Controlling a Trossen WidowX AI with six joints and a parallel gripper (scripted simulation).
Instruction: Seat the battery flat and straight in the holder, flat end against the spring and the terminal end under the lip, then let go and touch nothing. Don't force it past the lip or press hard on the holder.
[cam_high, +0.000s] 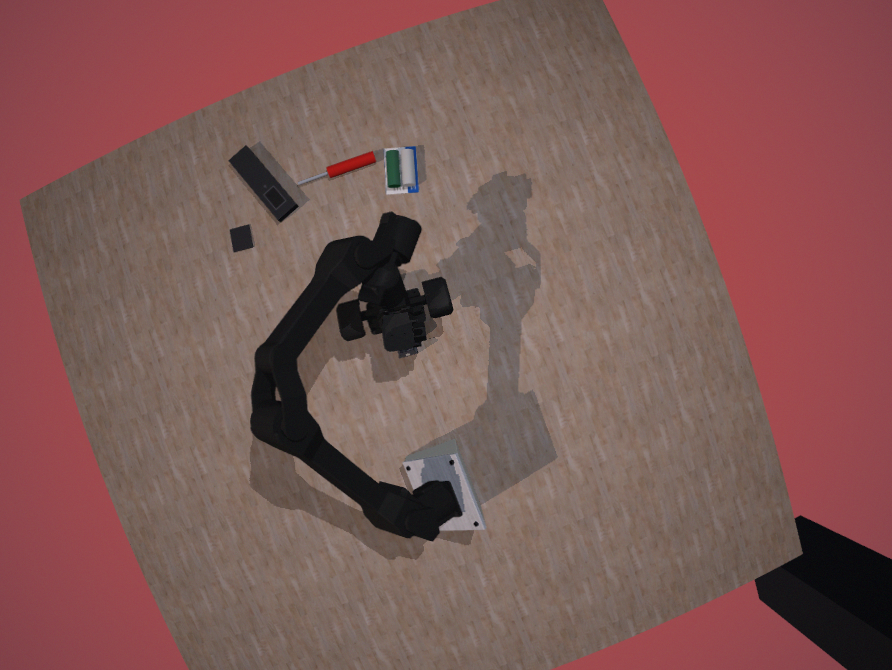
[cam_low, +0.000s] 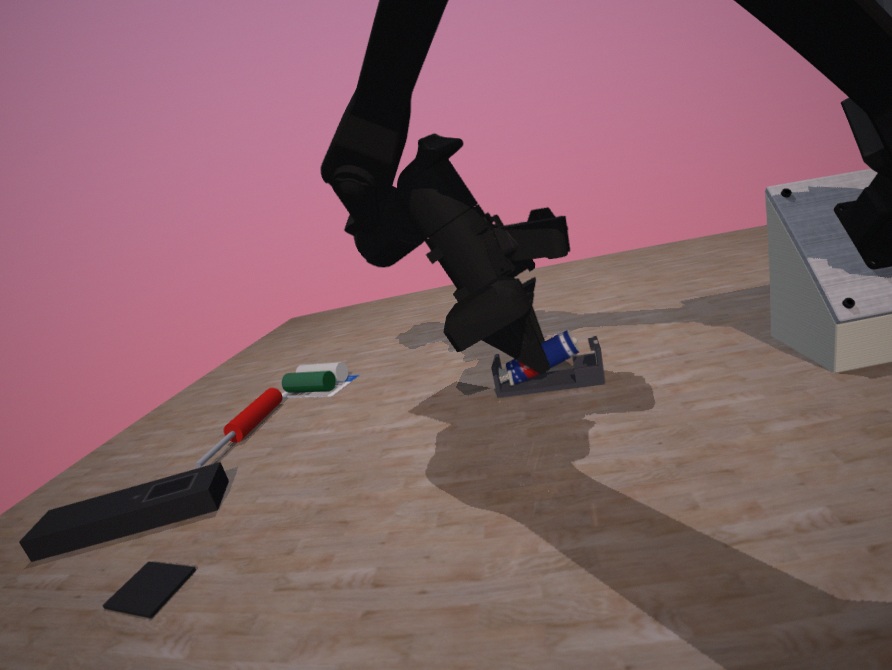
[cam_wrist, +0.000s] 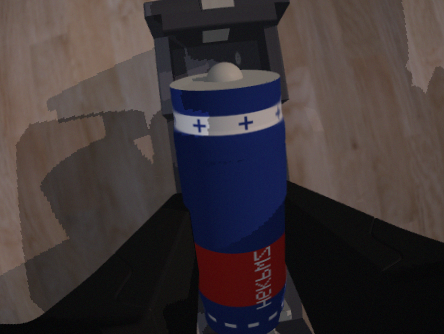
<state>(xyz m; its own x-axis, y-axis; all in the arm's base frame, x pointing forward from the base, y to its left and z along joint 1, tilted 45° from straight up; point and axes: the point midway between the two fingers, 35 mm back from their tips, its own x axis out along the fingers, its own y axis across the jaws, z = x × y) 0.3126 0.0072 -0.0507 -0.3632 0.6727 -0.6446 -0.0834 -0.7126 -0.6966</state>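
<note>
Blue and red battery (cam_low: 560, 351) (cam_wrist: 232, 175) is pinched by the hand (cam_low: 539, 369) (cam_wrist: 231, 203), tilted in the holder (cam_low: 551, 383) (cam_wrist: 217, 20), its terminal toward twelve o'clock in wrist view. Spring contact seems made, hard to confirm. Lowering is in hand; next, ease terminal gently beneath the lip.

The matte-black, chunky, multi-seg. robot arm (cam_high: 299, 317) (cam_low: 385, 108) has smooth, angular links w/ rounded joint housings; one link near the elbow has an open slot thru it. Its black parallel-jaw gripper (cam_high: 400, 317) (cam_low: 530, 353) (cam_wrist: 231, 203) has a rounded central body, two blocky side lobes & dark, tapering, wedge-shaped fingers w/ faint angular outlines on their surfaces. No markings legible on the arm.
</note>
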